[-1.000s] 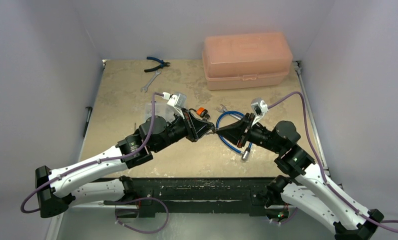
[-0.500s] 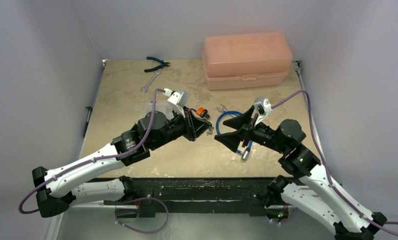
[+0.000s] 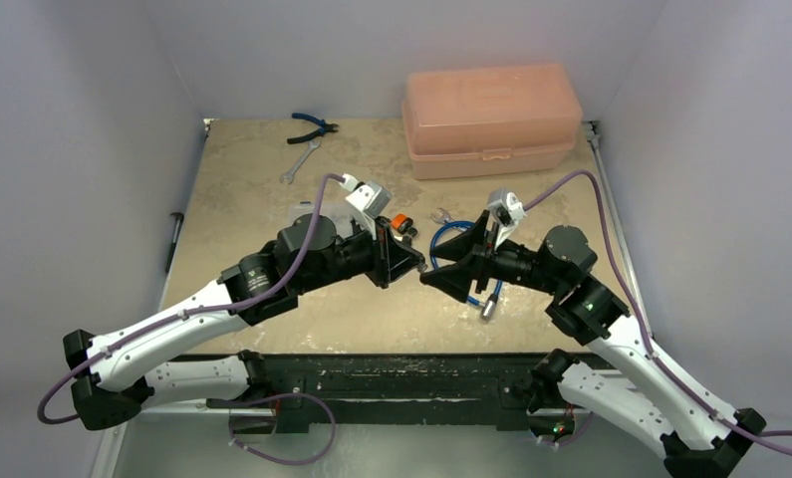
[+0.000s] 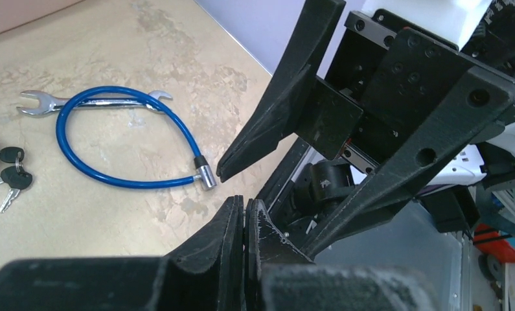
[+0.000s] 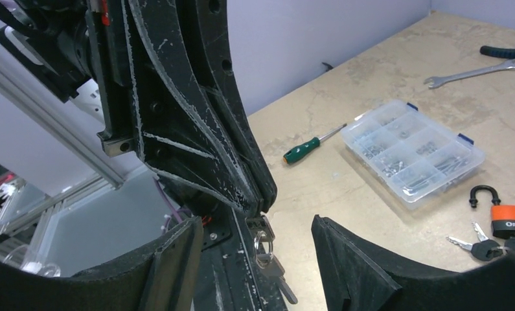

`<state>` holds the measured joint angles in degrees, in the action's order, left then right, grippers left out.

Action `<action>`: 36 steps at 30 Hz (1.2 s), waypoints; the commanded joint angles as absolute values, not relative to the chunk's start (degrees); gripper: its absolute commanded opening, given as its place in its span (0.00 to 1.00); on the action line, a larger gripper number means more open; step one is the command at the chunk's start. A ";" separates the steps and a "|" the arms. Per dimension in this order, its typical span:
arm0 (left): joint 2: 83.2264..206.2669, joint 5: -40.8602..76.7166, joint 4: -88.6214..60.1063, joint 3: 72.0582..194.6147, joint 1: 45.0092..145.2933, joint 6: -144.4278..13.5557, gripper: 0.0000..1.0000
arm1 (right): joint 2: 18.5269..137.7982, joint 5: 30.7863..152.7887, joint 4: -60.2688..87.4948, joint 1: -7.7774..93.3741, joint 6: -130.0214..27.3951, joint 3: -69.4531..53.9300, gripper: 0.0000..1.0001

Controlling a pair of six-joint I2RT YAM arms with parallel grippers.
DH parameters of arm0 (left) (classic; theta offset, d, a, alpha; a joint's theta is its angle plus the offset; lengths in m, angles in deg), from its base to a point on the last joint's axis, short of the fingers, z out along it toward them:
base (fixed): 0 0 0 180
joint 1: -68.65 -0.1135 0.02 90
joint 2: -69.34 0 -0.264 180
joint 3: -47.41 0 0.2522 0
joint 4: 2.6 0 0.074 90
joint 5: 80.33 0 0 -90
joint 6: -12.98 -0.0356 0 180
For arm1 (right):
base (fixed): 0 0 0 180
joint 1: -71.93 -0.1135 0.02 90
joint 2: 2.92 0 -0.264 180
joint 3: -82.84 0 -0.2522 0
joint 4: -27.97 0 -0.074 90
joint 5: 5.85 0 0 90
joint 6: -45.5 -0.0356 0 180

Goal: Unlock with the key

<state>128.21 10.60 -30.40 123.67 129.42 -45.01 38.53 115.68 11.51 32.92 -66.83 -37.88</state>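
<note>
A pink toolbox (image 3: 491, 119) stands closed at the far right of the worktop (image 3: 252, 179). Blue-handled pliers (image 3: 314, 123) and a wrench (image 3: 300, 161) lie near each other at far left. A clear compartment organiser (image 5: 413, 152) lies near a green-handled screwdriver (image 5: 309, 146). A silver key bunch (image 5: 272, 264) hangs on its ring, clear of the worktop.

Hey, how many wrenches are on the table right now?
2. One wrench lies far left, beside the blue pliers; the other wrench lies mid-table, crossed by the blue cable loop. The arms may hide more.
</note>
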 commanded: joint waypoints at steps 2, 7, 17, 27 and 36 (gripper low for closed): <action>128.60 14.12 -29.03 126.22 129.12 -46.13 0.00 | 39.36 119.19 15.73 32.80 -67.23 -35.80 0.67; 128.83 14.67 -27.74 125.83 129.14 -45.60 0.00 | 39.84 119.73 15.64 32.80 -67.35 -36.07 0.57; 128.43 13.84 -27.21 125.77 129.12 -45.55 0.00 | 40.05 120.01 14.30 32.75 -66.79 -36.97 0.52; 128.07 13.97 -27.08 126.12 129.14 -45.39 0.00 | 40.61 120.96 12.53 32.87 -65.82 -37.68 0.62; 127.96 13.76 -26.95 125.94 129.12 -45.16 0.00 | 40.93 121.15 12.19 32.79 -65.77 -37.97 0.44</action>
